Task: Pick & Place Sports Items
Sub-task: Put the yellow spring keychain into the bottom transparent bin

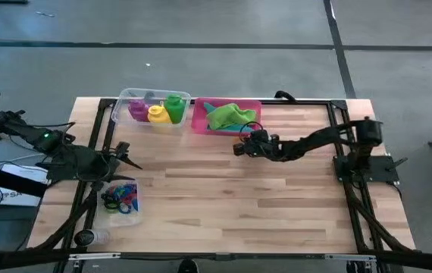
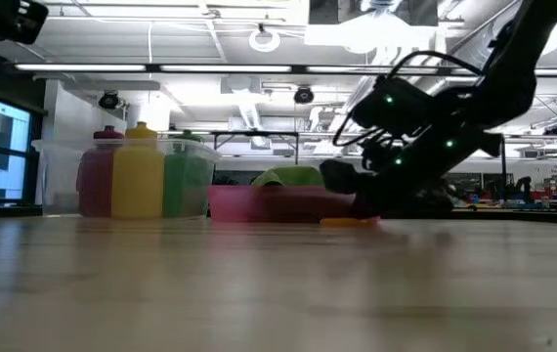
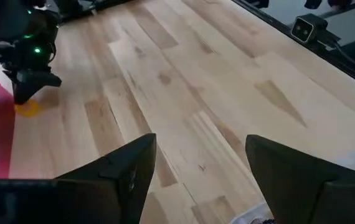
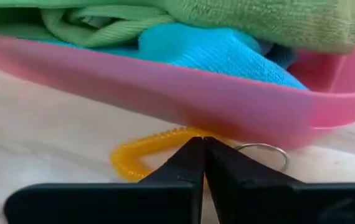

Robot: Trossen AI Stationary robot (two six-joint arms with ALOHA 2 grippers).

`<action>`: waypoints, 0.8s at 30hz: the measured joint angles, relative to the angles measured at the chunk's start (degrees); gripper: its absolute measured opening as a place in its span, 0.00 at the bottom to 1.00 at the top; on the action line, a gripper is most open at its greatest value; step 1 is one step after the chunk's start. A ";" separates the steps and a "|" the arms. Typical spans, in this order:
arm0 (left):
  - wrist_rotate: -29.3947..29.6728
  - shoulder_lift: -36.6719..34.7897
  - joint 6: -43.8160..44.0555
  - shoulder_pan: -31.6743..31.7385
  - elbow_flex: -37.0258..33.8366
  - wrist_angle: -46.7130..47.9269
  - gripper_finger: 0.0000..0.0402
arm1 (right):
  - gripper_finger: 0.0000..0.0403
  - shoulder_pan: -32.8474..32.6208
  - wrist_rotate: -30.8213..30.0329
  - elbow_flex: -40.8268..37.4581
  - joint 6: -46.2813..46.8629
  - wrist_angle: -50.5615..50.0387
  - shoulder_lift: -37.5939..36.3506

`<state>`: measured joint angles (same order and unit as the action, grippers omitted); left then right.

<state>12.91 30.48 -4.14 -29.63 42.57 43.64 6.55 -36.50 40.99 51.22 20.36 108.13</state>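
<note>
Near the middle of the high view, the right hand (image 1: 240, 147) is down at the desk (image 1: 223, 197) just below the pink tray (image 1: 198, 121), its fingers pressed together with their tips at a yellow coiled ring (image 4: 149, 152) that lies on the wood against the tray's wall; whether they pinch it I cannot tell. The green cloth (image 1: 230, 115) and teal cloth (image 4: 227, 53) lie in that tray. At centre left the left hand (image 1: 123, 155) hovers with fingers spread above a clear tub (image 1: 133, 216) of coloured rings (image 1: 120, 197), while the purple, yellow and green bottles (image 1: 157, 109) stand in another tub (image 1: 117, 106) at upper left.
</note>
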 joint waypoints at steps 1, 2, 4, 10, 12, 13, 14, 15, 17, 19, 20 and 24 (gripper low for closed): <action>0.00 0.00 0.10 0.00 0.00 0.00 0.50 | 0.00 0.00 -0.18 0.02 0.00 0.32 0.40; 0.00 0.00 0.34 0.00 0.00 0.00 0.50 | 0.00 0.00 -0.20 0.07 0.01 0.50 0.70; 0.00 0.00 0.73 0.00 0.00 0.00 0.50 | 0.00 0.00 0.74 0.07 0.02 0.50 0.93; -0.02 0.00 1.64 0.00 0.00 0.00 0.50 | 0.00 -0.55 5.09 0.07 -1.87 0.26 0.91; -0.02 0.00 2.71 0.00 0.00 0.00 0.50 | 0.00 -1.21 6.64 0.07 -2.17 -0.09 0.90; -0.02 0.00 3.18 0.00 0.00 0.00 0.50 | 0.00 -1.58 7.48 0.07 -2.48 -0.48 0.91; -0.02 0.00 3.63 0.00 0.00 0.00 0.50 | 0.00 -2.07 8.24 0.07 -2.78 -0.88 0.91; -0.03 0.00 3.98 0.00 0.00 0.00 0.50 | 0.00 -2.60 8.65 0.07 -3.11 -1.32 0.91; -0.04 0.00 4.19 0.00 0.00 0.00 0.50 | 0.00 -3.74 9.18 0.09 -3.32 -2.38 0.89; -0.04 0.00 4.19 0.00 0.00 0.00 0.50 | 0.00 -4.72 10.25 0.13 -3.48 -3.36 0.84; -0.04 0.00 4.19 0.00 0.00 0.00 0.50 | 0.00 -5.16 10.74 0.13 -3.50 -3.72 0.82; -0.04 0.00 4.88 0.00 0.00 0.00 0.50 | 0.00 -7.52 12.71 0.22 -3.52 -4.65 0.75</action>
<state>12.86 30.48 0.74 -29.63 42.57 43.64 -0.97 -23.79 41.21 47.70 15.72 108.88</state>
